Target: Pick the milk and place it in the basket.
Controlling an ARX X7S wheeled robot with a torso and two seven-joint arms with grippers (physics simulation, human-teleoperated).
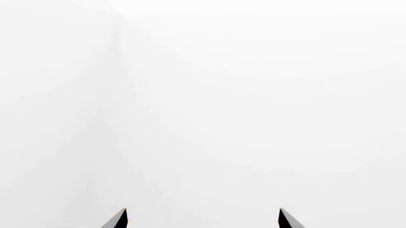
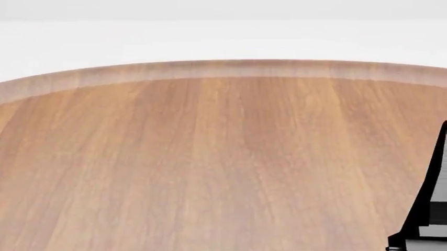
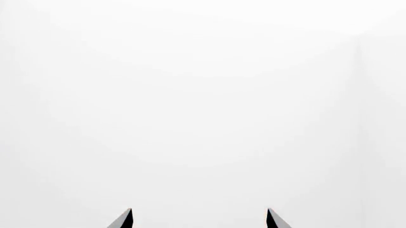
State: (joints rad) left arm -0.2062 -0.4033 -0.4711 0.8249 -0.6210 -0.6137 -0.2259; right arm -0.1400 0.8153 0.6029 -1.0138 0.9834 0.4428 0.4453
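The milk and the basket are out of view in every frame. My left gripper (image 1: 202, 218) is open and empty; only its two dark fingertips show, wide apart, against a blank white background. My right gripper (image 3: 199, 218) is open and empty too, its fingertips wide apart against blank white. In the head view neither gripper's jaws show; only a black and grey piece of my right arm (image 2: 429, 209) enters at the right edge.
A round wooden table (image 2: 209, 157) fills the head view, with its far curved rim (image 2: 231, 68) against a white floor and wall. Nothing stands on the part of the table that shows.
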